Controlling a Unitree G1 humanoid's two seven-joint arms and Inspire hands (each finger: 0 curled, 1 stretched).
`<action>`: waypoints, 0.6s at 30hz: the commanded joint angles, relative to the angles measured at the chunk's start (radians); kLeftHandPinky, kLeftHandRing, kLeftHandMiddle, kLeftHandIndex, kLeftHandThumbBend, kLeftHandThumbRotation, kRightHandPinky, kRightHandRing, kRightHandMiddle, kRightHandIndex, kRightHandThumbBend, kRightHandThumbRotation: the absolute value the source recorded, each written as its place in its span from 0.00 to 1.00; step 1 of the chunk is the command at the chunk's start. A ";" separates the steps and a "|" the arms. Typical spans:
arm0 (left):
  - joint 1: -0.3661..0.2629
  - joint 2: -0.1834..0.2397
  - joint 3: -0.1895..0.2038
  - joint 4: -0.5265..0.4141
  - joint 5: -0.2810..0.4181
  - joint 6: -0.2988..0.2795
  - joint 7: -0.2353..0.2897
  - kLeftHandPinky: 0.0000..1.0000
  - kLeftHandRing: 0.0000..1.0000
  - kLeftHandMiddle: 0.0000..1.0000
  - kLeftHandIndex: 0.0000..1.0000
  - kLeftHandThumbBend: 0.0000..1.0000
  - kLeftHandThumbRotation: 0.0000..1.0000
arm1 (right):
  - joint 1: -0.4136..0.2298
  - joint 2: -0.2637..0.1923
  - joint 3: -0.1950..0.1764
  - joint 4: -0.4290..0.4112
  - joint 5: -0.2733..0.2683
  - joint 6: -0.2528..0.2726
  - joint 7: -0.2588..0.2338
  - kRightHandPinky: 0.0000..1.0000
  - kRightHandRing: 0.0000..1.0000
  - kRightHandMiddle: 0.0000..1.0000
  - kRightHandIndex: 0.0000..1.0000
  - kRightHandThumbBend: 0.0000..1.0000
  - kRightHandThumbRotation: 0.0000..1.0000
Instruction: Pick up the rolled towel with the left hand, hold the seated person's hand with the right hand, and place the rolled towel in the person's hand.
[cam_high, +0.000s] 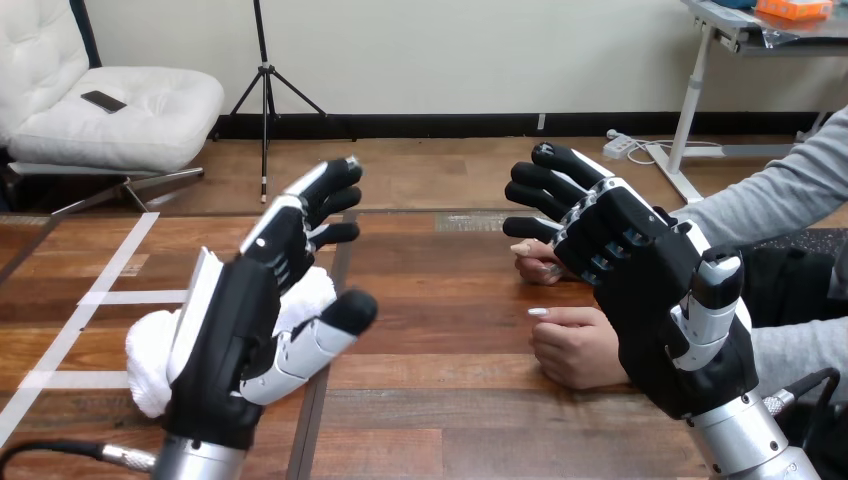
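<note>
Wooden table (450, 400): rolled towel (150, 355) lies just behind left hand (235, 330), fingers spread, seemingly poised to grasp; well right of towel, right hand (650, 290), also unclenched, hovers over person's hands (575, 345).

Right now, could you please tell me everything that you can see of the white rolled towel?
The rolled towel is white and looks like soft, fluffy cloth. It lies on the wooden table at the view's left. The left robot hand, open with its fingers raised, stands in front of the towel and hides its middle, so one rounded end shows at the hand's left and a smaller part at its right. I cannot tell whether the hand touches it. White tape strips on the table run up to it.
</note>
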 joint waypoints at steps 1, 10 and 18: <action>-0.067 0.038 0.032 -0.023 0.014 0.020 0.004 0.83 0.91 0.93 0.91 0.99 0.77 | -0.064 0.005 -0.010 -0.021 0.010 -0.021 0.003 0.79 0.86 0.85 0.85 1.00 1.00; -0.110 0.076 0.061 0.018 0.062 0.057 0.024 0.85 0.94 0.95 0.92 1.00 0.72 | -0.064 0.005 -0.011 -0.018 0.007 -0.020 0.001 0.78 0.86 0.85 0.85 1.00 1.00; -0.156 0.112 0.085 0.053 0.164 0.103 0.069 0.86 0.94 0.97 0.95 1.00 0.68 | -0.069 0.006 -0.012 -0.012 0.008 -0.021 0.002 0.79 0.87 0.86 0.85 1.00 1.00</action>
